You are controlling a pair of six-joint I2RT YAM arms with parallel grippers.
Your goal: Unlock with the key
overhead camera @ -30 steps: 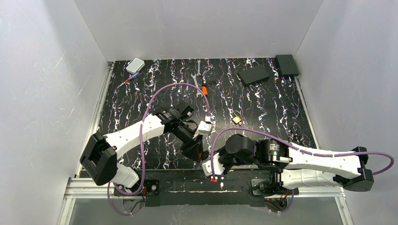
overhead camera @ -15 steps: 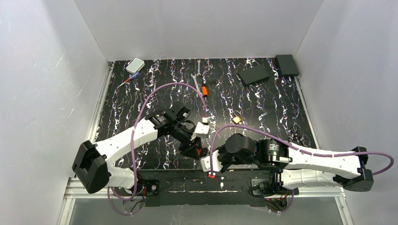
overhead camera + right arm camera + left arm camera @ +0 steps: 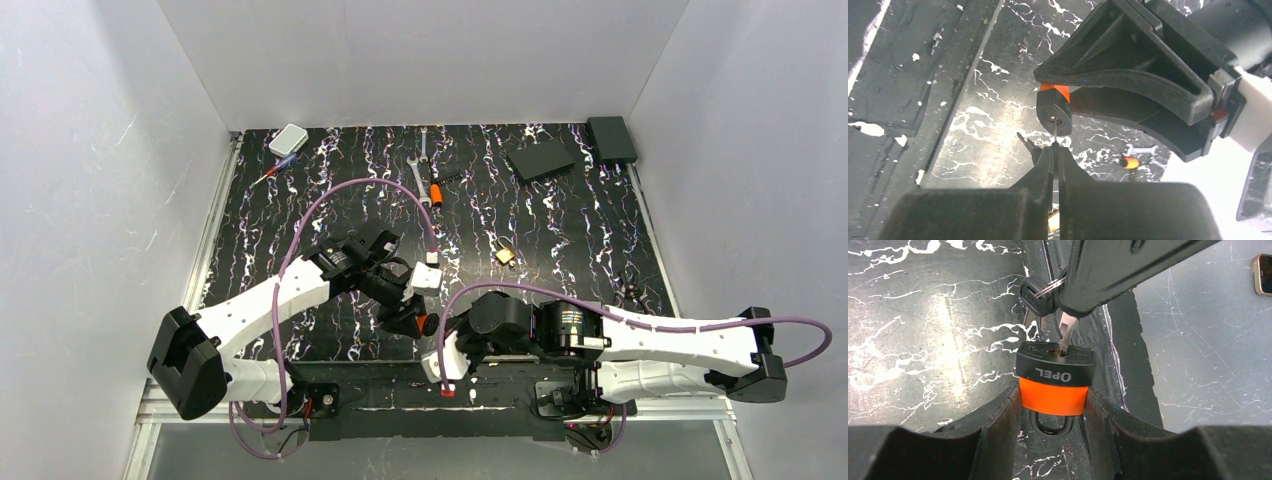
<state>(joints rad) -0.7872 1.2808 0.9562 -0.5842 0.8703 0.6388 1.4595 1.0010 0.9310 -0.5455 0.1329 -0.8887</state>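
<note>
Lettering "OPEL" on orange padlock (image 3: 1052, 396), key (image 3: 1066, 332) at its keyhole.

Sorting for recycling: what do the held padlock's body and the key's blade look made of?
The padlock: likely a plastic shell, matte black cap over smooth orange, no metallic glint; any metal inside is hidden. The key: blade of bare silvery metal, by its dull shine.

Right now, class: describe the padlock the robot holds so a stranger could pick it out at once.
Look at the dark marbled table, near its front edge where the two arms meet. There the left arm's fingers clamp a padlock with an orange body and a black cap lettered OPEL, a key at its keyhole. The other padlock, small and brass, lies further back.
</note>
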